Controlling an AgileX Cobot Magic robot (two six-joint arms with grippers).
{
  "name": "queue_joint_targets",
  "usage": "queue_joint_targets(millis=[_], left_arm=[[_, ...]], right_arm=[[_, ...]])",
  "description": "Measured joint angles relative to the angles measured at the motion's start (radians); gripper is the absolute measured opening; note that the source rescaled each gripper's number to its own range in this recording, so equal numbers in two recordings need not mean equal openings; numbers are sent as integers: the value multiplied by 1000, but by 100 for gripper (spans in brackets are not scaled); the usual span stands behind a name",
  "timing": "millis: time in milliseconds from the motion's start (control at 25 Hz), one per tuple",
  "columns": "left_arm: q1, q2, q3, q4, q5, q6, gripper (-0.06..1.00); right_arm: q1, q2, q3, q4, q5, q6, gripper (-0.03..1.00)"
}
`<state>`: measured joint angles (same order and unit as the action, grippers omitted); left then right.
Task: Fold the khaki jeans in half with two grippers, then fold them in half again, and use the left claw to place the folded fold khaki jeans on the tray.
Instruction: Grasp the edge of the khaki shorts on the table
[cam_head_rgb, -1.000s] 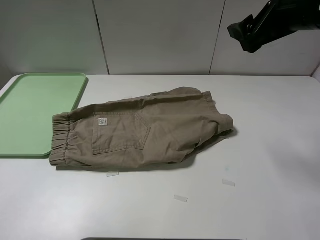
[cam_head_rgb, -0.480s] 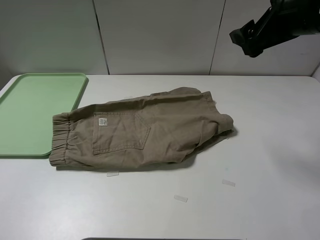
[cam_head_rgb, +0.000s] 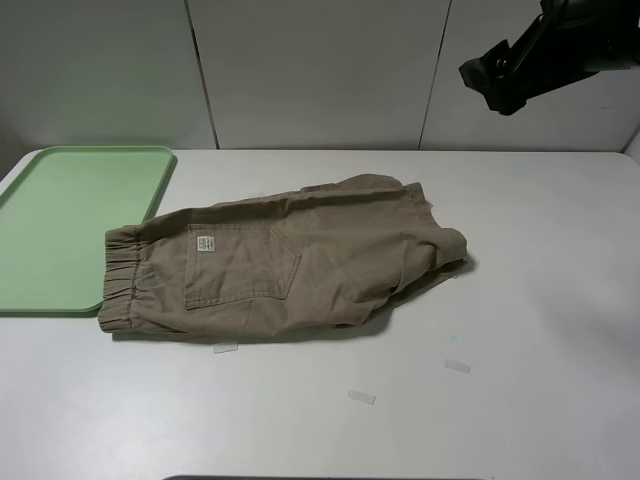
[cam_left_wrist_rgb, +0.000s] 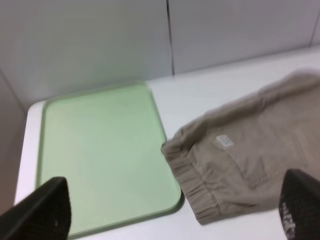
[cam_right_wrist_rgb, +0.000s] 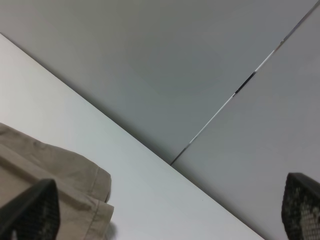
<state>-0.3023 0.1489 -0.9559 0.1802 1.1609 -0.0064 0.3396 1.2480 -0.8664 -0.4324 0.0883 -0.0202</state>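
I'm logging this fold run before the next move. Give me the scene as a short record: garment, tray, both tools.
garment: khaki jeans lying flat on the table, patch pocket and white label facing up
waistband: at the end nearest the tray, by its corner
placement: jeans not yet in the tray
left tool: open, holding nothing, looking down on the tray and waistband
right tool: open, holding nothing, high above the table by the far wall
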Motion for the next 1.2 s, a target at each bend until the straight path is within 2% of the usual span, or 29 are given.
queue_joint_targets(millis=[160,280,600,960,1200], left_arm=[[0,-10,61,-57,0,6,81],[0,-18,179,-129,0,6,81],[0,-52,414,-149,-3,6,81],[0,-64,462,-150,-92,6,81],[0,-64,462,-150,-96,6,81]], right_arm=[[0,0,0,0,0,0,97],[0,0,0,0,0,0,97],[0,0,0,0,0,0,97],[0,-20,0,0,0,1,97],[0,-27,0,0,0,1,97]])
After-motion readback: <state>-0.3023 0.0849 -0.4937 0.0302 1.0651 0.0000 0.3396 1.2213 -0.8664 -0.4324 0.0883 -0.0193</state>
